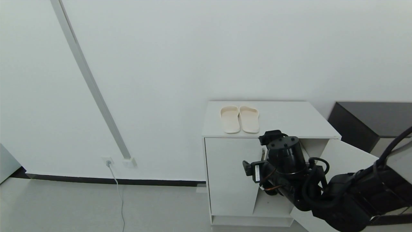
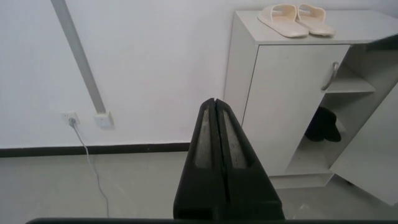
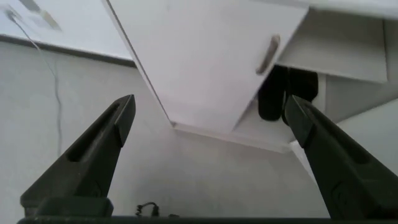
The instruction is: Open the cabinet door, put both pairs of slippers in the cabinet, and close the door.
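While its door [image 1: 349,158] stands open, white cabinet [image 1: 289,120], cream slippers [image 1: 239,119] atop

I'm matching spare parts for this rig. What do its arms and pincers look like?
The right arm is matte black, with a round joint cap dotted with bolt holes, looped black cables, thin orange wires and a small white label. Both the left pincer and right pincer have dark, flat fingers tapering to the tips.

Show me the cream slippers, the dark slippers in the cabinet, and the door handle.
cream slippers [image 1: 230,120], head view, footbed of the left one
dark slippers [image 2: 323,124], left wrist view, middle of the pair
door handle [image 3: 268,55], right wrist view, middle of the bar
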